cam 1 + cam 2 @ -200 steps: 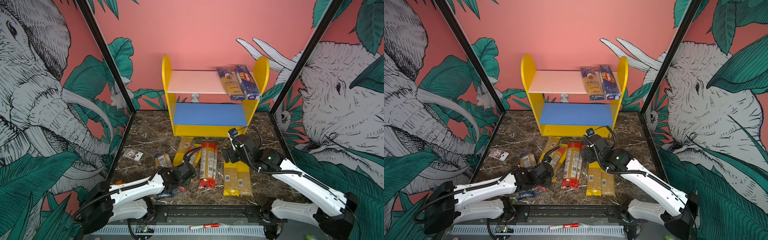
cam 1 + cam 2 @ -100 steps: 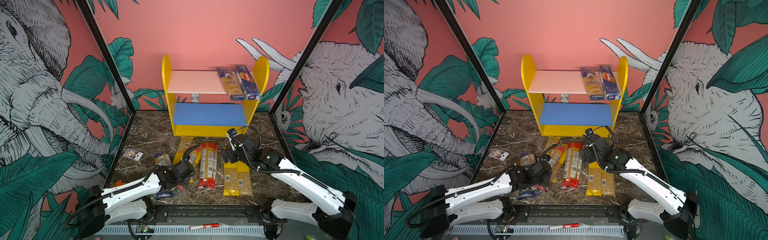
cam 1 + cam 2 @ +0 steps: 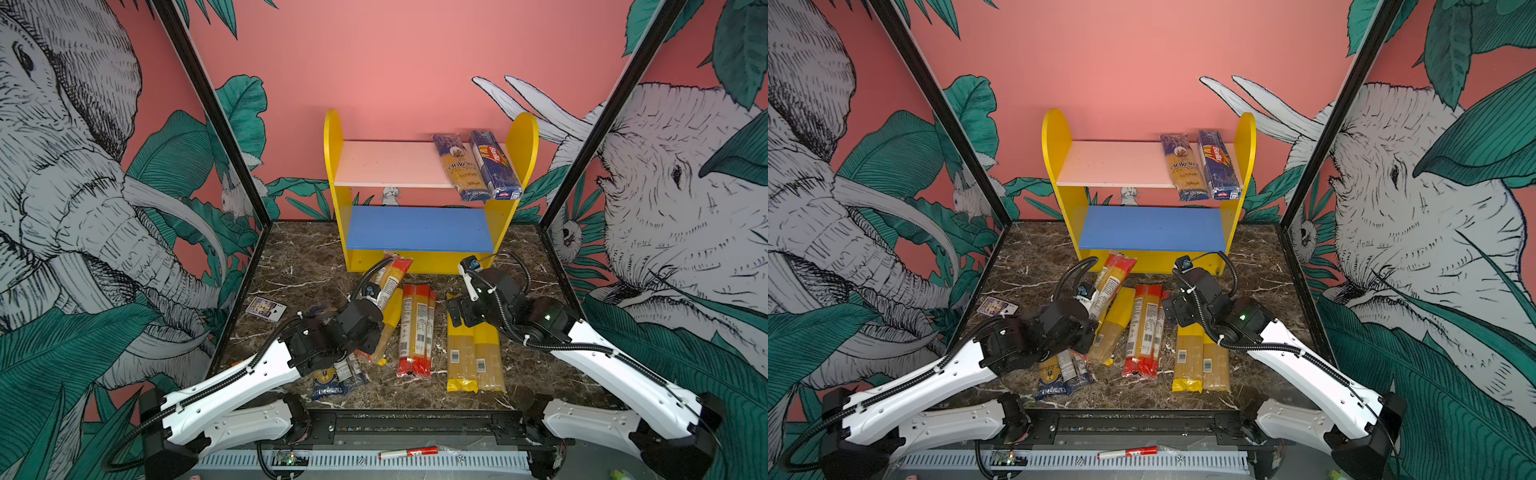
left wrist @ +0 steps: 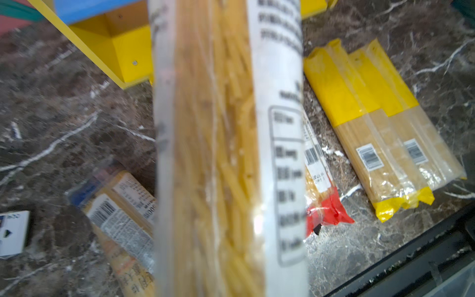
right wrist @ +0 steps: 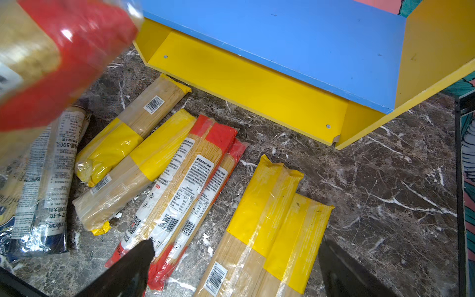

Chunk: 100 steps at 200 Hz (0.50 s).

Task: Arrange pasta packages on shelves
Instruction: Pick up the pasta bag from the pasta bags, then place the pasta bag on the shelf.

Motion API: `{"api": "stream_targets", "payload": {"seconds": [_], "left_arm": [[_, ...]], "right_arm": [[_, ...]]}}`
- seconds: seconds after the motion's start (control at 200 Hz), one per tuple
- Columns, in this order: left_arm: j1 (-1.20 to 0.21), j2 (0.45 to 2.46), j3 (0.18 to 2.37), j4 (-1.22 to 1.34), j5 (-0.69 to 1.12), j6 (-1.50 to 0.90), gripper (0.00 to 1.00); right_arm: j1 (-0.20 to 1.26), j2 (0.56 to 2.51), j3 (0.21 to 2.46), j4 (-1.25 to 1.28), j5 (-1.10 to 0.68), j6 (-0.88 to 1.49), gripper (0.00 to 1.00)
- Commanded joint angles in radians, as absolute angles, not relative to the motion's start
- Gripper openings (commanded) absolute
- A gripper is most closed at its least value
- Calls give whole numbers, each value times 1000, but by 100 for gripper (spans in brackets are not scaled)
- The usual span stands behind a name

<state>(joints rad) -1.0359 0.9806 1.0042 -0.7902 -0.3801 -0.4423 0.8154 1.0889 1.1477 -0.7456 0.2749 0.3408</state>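
Observation:
My left gripper (image 3: pixel 380 297) is shut on a clear pasta package with red ends (image 3: pixel 390 276), held off the floor with its far end tilted up toward the shelves' base. In the left wrist view this package (image 4: pixel 226 154) fills the middle and hides the jaws. The shelves (image 3: pixel 521 137) stand at the back, with two dark blue packages (image 3: pixel 459 166) (image 3: pixel 494 164) on the pink upper board (image 3: pixel 386 164); the blue lower board (image 3: pixel 415 228) is bare. My right gripper (image 5: pixel 236 259) hangs open high above two half-yellow packages (image 5: pixel 270 226).
Other packages lie on the marble floor: red-ended ones (image 3: pixel 415 328), two half-yellow ones (image 3: pixel 390 324) and dark blue ones (image 3: pixel 336 374) under my left arm. A playing card (image 3: pixel 266 308) lies at the left. A marker pen (image 3: pixel 409 452) rests on the front rail.
My left gripper has lifted the red-ended package. The right arm has hardly moved and stays open.

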Motion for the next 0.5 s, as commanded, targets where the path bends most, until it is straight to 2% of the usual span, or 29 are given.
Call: {"api": "stream_targets", "payload": {"seconds": [0.0, 0.24, 0.495], "left_arm": [[-1032, 944, 1113, -767, -510, -386, 0], [-1032, 987, 1273, -758, -622, -255, 0], [-998, 1148, 1571, -716, -679, -55, 0]], "right_arm": [[804, 1069, 1176, -759, 267, 350, 99], [787, 1065, 1202, -769, 257, 336, 99], [779, 1069, 1264, -787, 246, 314, 99]]}}
